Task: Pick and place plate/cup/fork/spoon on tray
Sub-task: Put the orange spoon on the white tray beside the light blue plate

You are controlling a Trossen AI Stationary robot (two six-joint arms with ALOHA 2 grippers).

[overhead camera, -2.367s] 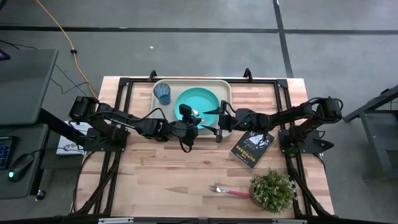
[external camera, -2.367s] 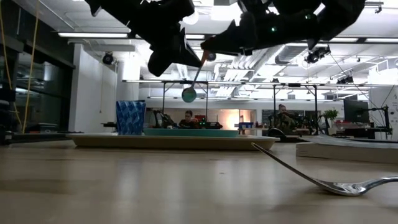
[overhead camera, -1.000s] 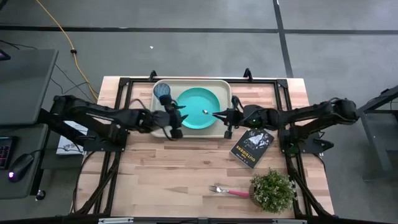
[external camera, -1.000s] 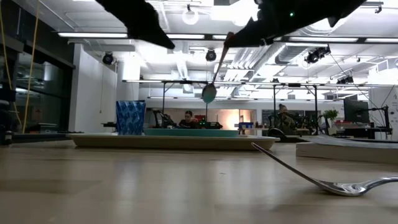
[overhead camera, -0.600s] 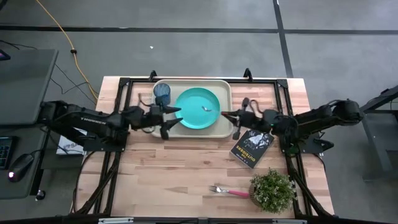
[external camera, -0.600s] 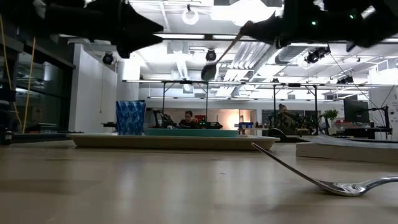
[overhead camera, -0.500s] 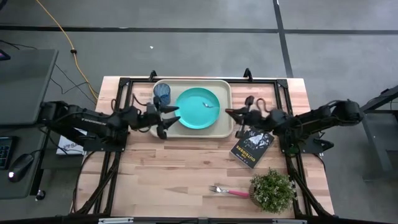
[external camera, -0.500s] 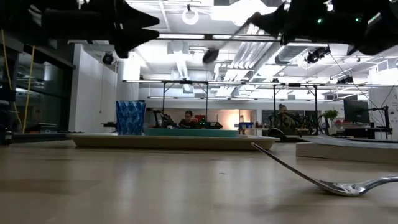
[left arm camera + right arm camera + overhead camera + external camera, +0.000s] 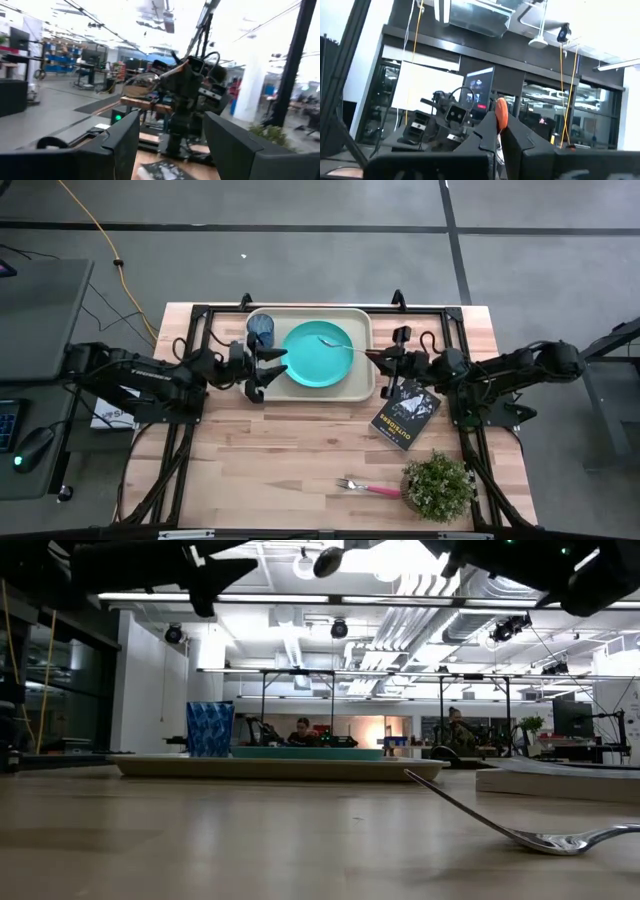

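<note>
Holding the spoon (image 9: pixel 338 344) by its orange handle, our right gripper (image 9: pixel 381 358) suspends the bowl over the plate (image 9: pixel 318 356) on the tray (image 9: pixel 362 323); our left gripper (image 9: pixel 262 367) waits spread apart beside the cup (image 9: pixel 261 330).

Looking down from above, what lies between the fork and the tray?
High view: bare wooden table lies between the fork and the tray; the black book sits off to one side.

Two matte black jointed arms, built of slim tubes linked by chunkier rounded joints, with thin black cables looping along them. Each end effector, left (image 9: pixel 262 369) and right (image 9: pixel 378 361), has two flat, angular black fingers (image 9: pixel 227 142).
</note>
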